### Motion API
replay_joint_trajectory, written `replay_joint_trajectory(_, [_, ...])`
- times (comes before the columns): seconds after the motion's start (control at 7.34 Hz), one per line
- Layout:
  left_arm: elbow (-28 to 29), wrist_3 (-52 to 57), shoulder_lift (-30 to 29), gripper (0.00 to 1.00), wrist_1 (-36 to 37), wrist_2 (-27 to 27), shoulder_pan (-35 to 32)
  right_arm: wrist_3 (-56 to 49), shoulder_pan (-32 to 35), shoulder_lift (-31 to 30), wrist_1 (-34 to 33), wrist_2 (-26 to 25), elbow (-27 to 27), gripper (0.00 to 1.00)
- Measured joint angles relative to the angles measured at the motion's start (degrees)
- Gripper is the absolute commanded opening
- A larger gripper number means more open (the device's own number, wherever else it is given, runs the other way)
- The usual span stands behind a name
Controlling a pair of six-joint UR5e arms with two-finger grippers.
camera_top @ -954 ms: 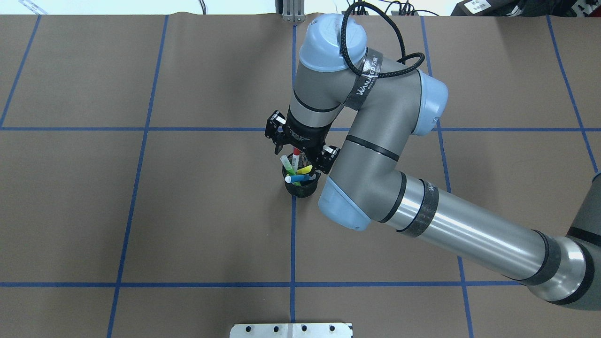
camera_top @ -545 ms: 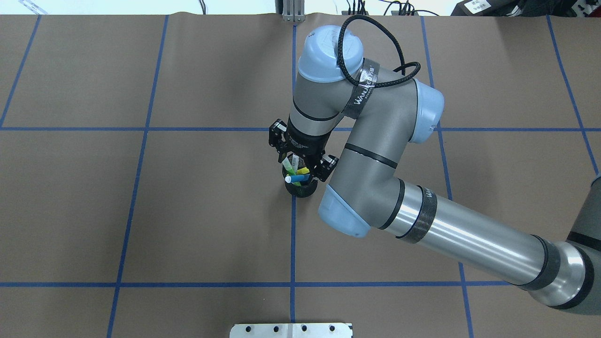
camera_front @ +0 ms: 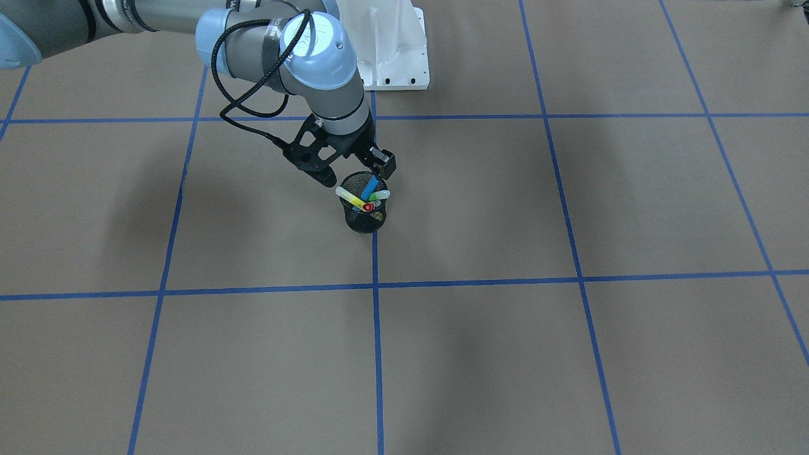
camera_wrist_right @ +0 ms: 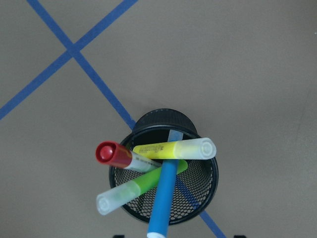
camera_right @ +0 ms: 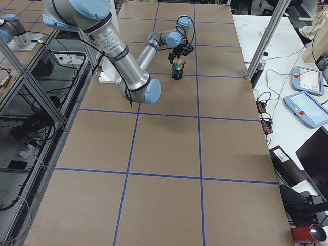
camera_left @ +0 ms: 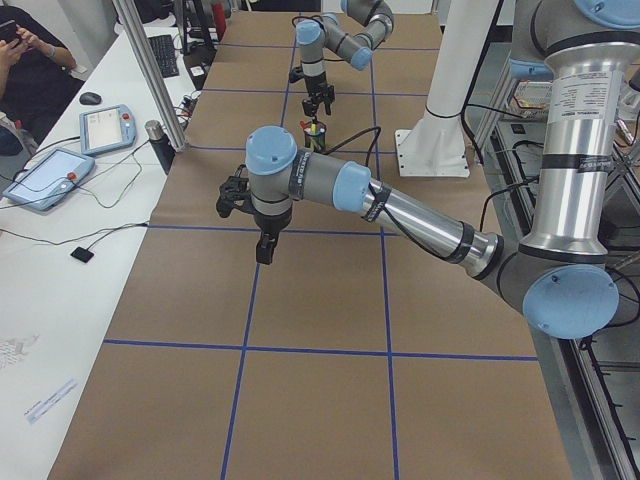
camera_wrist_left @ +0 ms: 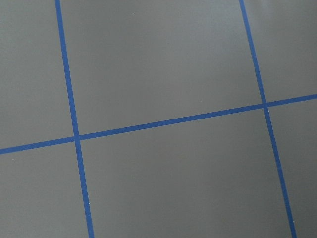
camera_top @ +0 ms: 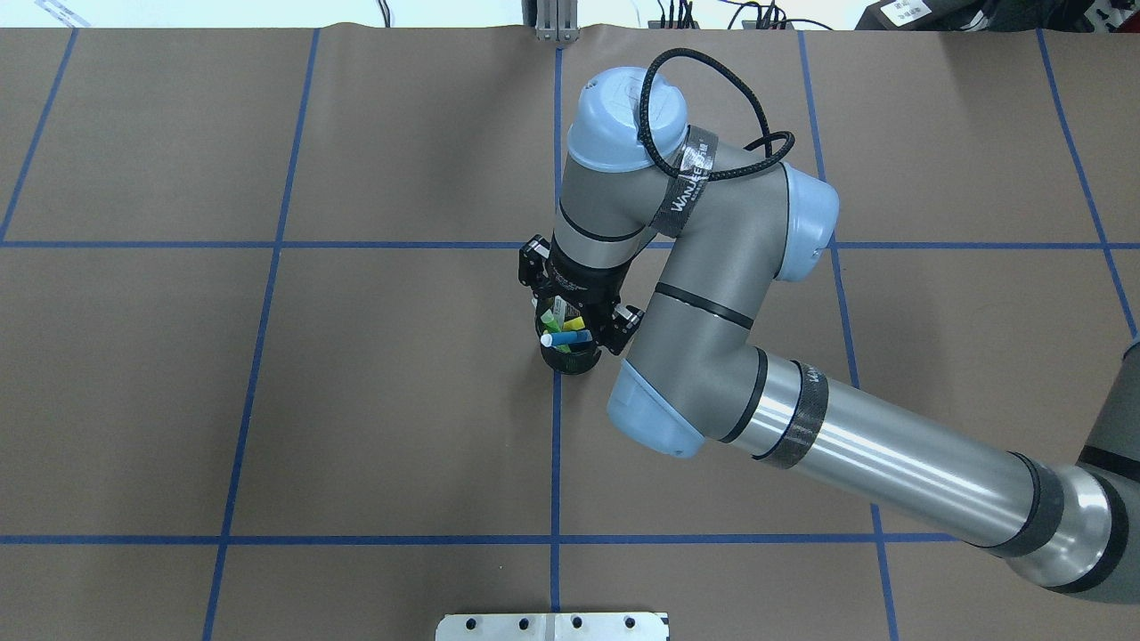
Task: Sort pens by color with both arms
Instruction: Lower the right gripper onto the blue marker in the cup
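Risk, with right pincer (camera_front: pixel 358 174) spread apart just above the cup (camera_front: pixel 364 221) holding all four crossed pens (camera_wrist_right: pixel 168 148), of clamping two together or tipping the cup on the bench (camera_front: pixel 505 347); cannot tell the state of left pincer (camera_left: pixel 255 225).

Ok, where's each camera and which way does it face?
Front: across table, facing robot; right arm above cup.
Overhead: behind robot, looking down; right arm, cup.
Left side: table's end; left arm near, right far.
Right side: other end; right arm near.
Left wrist: down at tape; no body.
Right wrist: down into cup, pens.
Shared: front and overhead both show cup.
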Motion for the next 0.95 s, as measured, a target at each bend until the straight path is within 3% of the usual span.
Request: replay_joint_trajectory(0.95, [-0.01, 0.00, -0.60, 1.00, 0.05, 0.33, 0.00, 1.98, -1.88, -0.41, 0.21, -1.23, -0.37, 0.78])
